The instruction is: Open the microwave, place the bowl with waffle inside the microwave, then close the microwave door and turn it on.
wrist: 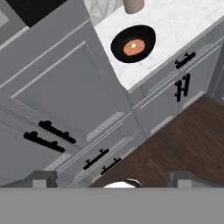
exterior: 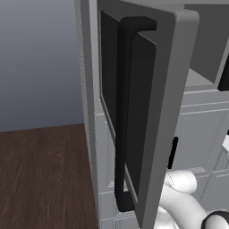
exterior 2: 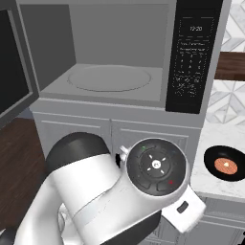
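Note:
The microwave stands open, showing a grey cavity with a round turntable and a dark keypad on its right. The microwave door, with its long black bar handle, is swung far out to the left. A black bowl with an orange waffle in it sits on the marble counter, and also appears as the bowl to the right of the microwave. My gripper is open and holds nothing. It hangs low in front of the cabinets, well short of the bowl.
Grey panelled cabinets with short black handles run under the microwave and the counter. A beige cup stands just beyond the bowl. Dark wood floor lies below. My own arm fills the lower part of the right base view.

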You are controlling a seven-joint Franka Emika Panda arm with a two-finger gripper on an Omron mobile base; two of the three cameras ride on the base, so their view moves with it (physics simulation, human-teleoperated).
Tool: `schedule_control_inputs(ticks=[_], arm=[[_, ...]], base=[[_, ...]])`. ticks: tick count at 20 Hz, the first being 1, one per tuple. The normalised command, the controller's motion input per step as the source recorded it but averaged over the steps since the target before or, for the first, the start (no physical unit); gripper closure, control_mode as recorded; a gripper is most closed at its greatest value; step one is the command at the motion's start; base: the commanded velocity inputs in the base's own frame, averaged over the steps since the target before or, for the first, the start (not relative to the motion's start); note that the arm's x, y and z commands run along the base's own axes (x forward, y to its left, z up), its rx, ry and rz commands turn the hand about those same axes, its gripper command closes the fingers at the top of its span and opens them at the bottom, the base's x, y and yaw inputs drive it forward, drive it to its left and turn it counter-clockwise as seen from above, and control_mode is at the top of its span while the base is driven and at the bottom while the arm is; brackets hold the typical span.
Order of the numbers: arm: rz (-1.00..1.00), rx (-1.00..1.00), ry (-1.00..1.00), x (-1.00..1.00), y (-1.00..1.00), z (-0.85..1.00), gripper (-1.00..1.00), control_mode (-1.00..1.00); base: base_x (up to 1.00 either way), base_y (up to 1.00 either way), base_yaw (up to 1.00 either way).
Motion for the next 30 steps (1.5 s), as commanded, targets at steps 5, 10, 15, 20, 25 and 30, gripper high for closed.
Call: schedule_control_inputs(ticks=[5,10,15,20,25,30], arm=[[-0.01,0.19,0.08,0.52,-0.95,-0.3,-1.0,-1.0],[0.0,0.3,0.07,0.48,-0.86,-0.43,-1.0,-1.0],[0.0,0.24,0.01,0.5,-0.58,-0.59,-1.0,-1.0],[-0.06,0.03,0.0,0.92,-0.03,-0.35,-1.0,-1.0],[-0.13,0.0,0.0,0.79,-0.14,-0.61,-1.0,-1.0],[-0.27,0.05,-0.03,0.32,-0.15,-0.67,-1.0,-1.0]], base=[[0.0,0.0,0.0],[0.0,0.0,0.0],[0.0,0.0,0.0],[0.0,0.0,0.0],[0.0,0.0,0.0],[0.0,0.0,0.0]])
